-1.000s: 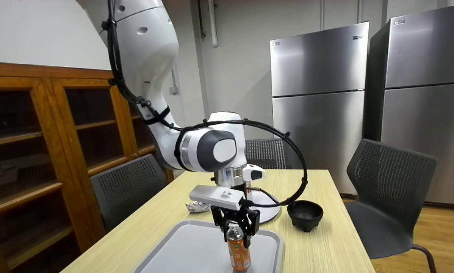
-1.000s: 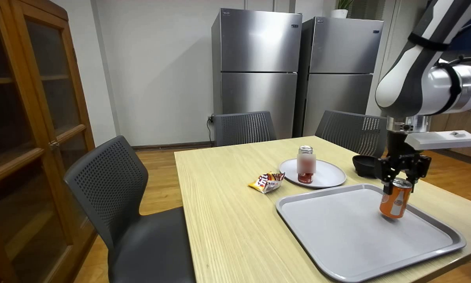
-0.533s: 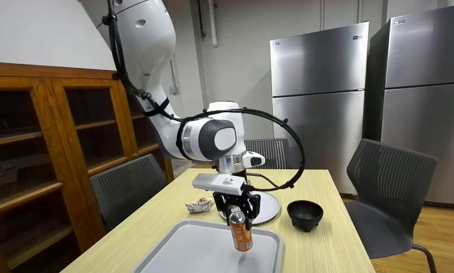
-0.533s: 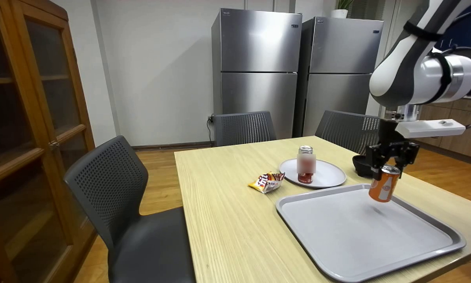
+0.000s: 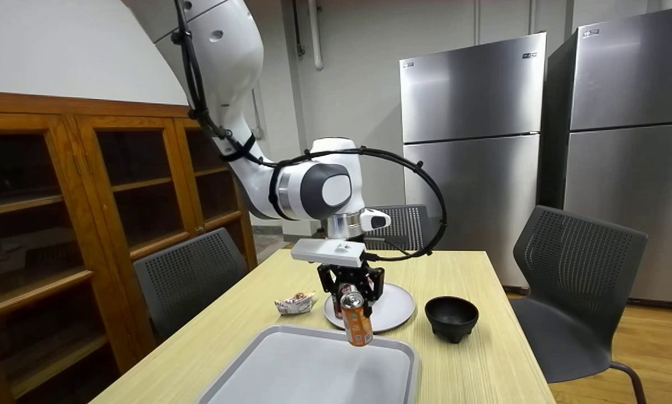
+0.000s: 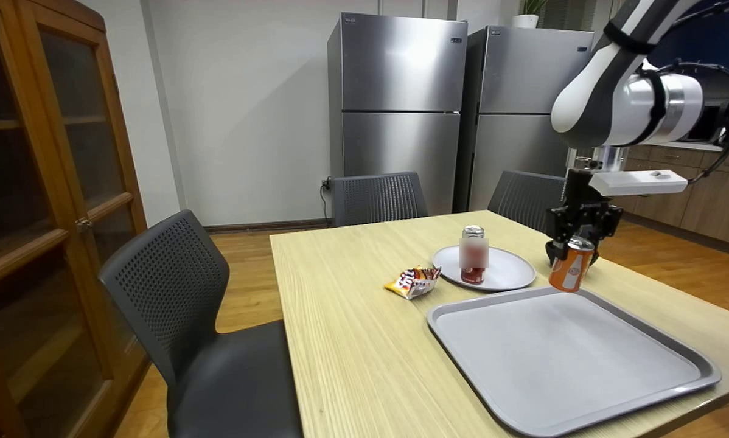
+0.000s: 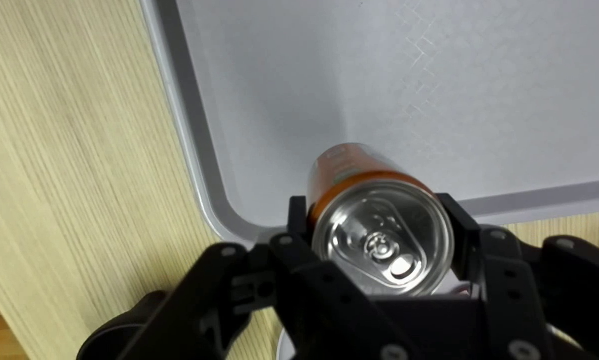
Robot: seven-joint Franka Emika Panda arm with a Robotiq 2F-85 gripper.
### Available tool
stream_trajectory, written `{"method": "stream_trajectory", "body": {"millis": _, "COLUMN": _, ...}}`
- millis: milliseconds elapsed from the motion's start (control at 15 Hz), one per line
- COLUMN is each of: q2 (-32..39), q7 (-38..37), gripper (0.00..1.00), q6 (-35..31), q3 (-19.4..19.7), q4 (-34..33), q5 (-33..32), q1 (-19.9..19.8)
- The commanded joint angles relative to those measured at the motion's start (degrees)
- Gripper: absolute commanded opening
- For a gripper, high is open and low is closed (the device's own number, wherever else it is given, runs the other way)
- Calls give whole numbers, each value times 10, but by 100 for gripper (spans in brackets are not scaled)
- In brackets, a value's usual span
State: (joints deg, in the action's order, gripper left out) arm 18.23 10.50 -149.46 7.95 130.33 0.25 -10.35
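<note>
Gripper (image 7: 374,220) holds orange can (image 5: 357,324) | pull tab (image 7: 382,247): clear in wrist view only

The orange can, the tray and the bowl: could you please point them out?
Orange can (image 7: 380,225), in the wrist view: silver lid.
Tray (image 6: 574,359), in an exterior view: bare middle.
Bowl (image 5: 452,326), in an exterior view: outer wall.

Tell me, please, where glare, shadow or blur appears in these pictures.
Wrist view: bright glints on top of the orange can, a soft shadow on the tray, and dark, slightly blurred near parts of the gripper. In an exterior view: glare on a steel refrigerator, and a blurred patch over the middle of the red can.
</note>
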Motion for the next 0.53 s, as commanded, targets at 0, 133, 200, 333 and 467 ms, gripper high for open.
{"method": "stream_trajectory", "body": {"millis": 0, "q2": 30, "q7": 24, "gripper": 38, "q6": 46, "q3": -18, "q4": -65, "q5": 19, "q1": -16}}
{"method": "stream_trajectory", "body": {"millis": 133, "q2": 50, "q7": 27, "gripper": 38, "q6": 58, "q3": -24, "q4": -95, "q5": 27, "q1": -19}}
{"method": "stream_trajectory", "body": {"millis": 200, "q2": 61, "q7": 27, "gripper": 38, "q6": 63, "q3": -27, "q4": -112, "q5": 31, "q1": -20}}
{"method": "stream_trajectory", "body": {"millis": 333, "q2": 86, "q7": 27, "gripper": 38, "q6": 76, "q3": -34, "q4": -149, "q5": 38, "q1": -23}}
{"method": "stream_trajectory", "body": {"millis": 467, "q2": 114, "q7": 26, "gripper": 38, "q6": 91, "q3": -39, "q4": -188, "q5": 44, "q1": -26}}
